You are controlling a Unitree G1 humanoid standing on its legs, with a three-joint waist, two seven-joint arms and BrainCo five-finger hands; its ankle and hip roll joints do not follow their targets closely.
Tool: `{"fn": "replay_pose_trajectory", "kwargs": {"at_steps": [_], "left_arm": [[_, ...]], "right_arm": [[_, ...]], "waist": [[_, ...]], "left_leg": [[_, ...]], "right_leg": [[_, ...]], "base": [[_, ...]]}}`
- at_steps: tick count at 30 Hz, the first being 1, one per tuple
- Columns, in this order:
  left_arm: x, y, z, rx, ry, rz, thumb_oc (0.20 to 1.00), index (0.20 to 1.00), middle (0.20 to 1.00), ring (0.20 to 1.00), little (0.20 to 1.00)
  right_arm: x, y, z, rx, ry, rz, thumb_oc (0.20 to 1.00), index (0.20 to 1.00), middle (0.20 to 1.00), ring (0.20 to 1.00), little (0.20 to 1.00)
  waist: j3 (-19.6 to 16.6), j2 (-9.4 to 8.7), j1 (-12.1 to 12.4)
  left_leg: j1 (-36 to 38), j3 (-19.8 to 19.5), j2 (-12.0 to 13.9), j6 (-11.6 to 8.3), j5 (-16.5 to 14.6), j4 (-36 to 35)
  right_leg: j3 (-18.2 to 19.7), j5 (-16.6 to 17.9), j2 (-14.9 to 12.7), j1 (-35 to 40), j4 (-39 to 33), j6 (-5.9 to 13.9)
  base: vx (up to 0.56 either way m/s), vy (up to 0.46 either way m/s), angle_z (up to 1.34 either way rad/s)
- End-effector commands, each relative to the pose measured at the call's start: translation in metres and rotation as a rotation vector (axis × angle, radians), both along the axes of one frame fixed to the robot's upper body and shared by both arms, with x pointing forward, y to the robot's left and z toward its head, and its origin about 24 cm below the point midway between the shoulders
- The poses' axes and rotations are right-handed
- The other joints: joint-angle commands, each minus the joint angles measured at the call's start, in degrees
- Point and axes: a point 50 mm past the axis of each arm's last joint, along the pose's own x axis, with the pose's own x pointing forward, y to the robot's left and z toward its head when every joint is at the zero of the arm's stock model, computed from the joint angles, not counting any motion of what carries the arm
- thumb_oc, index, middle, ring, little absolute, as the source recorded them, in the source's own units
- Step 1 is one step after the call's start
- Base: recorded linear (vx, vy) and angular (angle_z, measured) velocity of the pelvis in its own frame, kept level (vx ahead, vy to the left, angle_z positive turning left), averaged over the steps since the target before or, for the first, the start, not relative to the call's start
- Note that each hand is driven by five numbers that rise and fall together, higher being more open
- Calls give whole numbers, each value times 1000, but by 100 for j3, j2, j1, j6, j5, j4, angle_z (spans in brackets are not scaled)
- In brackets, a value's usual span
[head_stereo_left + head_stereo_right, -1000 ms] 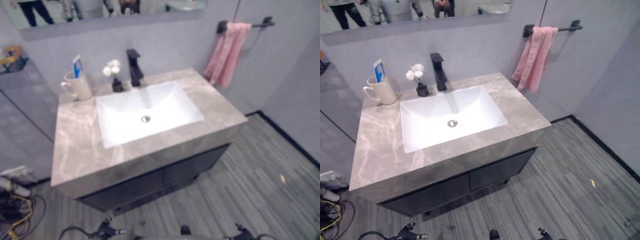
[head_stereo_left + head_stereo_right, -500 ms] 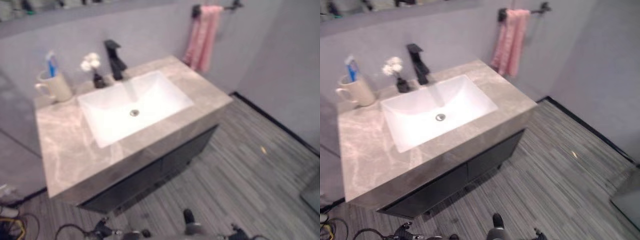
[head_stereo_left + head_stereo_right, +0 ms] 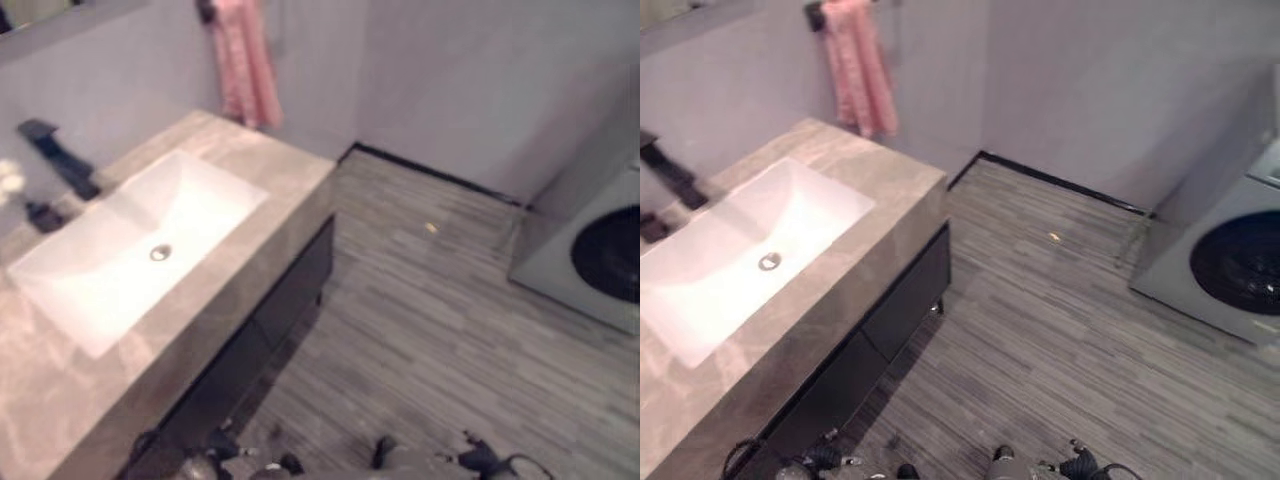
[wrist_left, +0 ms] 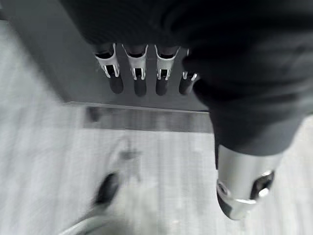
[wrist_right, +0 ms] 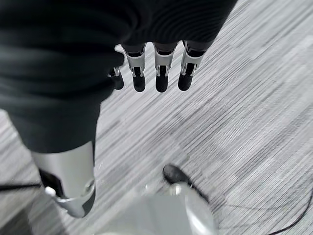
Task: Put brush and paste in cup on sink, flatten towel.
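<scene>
One pink towel (image 3: 860, 70), one white sink basin (image 3: 740, 250), one black faucet (image 3: 60, 160), one washing machine (image 3: 1230, 260).

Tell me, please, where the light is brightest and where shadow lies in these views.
Left eye view: the white basin is the brightest area, without hard glare. Right eye view: shadow darkens the floor beneath the cabinet. Right wrist view: the floor past the right robot hand is evenly lit.

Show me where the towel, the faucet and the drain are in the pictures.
towel (image 3: 862, 75), right eye view, middle of the hanging pink cloth
faucet (image 3: 60, 160), left eye view, its black body
drain (image 3: 769, 262), right eye view, the round metal centre in the sink
</scene>
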Motion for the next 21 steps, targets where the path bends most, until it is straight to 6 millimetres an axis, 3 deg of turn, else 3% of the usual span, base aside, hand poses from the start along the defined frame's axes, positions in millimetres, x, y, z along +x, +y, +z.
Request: {"fn": "replay_pose_trajectory", "kwargs": {"at_steps": [1,7,10,12,15,17,21], "left_arm": [[2,9,2,49,7,-27,1000,1000,1000,1000,1000],[9,-2,2,33,-17,-44,1000,1000,1000,1000,1000],[17,-6,5,37,-31,-96,1000,1000,1000,1000,1000],[16,-3,4,45,-22,-87,1000,1000,1000,1000,1000],[14,-2,3,30,-13,-62,1000,1000,1000,1000,1000],[11,-3,2,22,3,-71,1000,1000,1000,1000,1000],[4,0,-1,19,36,-59,1000,1000,1000,1000,1000]], "right_arm": [[3,-4,2,-23,-7,23,1000,1000,1000,1000,1000],[-4,-8,2,-36,21,17,1000,1000,1000,1000,1000],[-18,-11,-1,-45,70,0,1000,1000,1000,1000,1000],[-21,-16,0,-57,87,-8,1000,1000,1000,1000,1000],[-23,-23,1,-74,106,-26,1000,1000,1000,1000,1000],[-26,-25,2,-78,104,-56,1000,1000,1000,1000,1000],[-18,-24,3,-68,85,-30,1000,1000,1000,1000,1000]], "waist": [[-117,-82,49],[-148,-97,-14],[-114,-149,-69],[-28,-200,34],[5,-361,284],[-24,-403,313],[-7,-362,349]], "left_leg": [[-124,-157,-481,443,-575,146],[-135,-40,-295,263,-443,194],[-298,-318,-146,122,-413,608],[-497,-1055,-154,-37,-277,1061],[-729,-2530,-499,-72,-135,803],[-948,-2926,-630,-78,-14,628],[-932,-2961,-695,-36,21,500]], "right_leg": [[-94,-364,-388,216,618,428],[297,-574,-1,345,94,248],[663,-666,247,416,-131,97],[898,-718,388,472,-186,-22],[1189,-641,477,475,-326,-109],[1156,-588,477,508,-389,-107],[1292,-615,499,524,-342,-72]], "base": [[-9,-238,-115],[-3,-267,-69],[26,-277,-40],[36,-208,-50],[-11,-138,-90],[34,-35,-61],[59,102,0]]}}
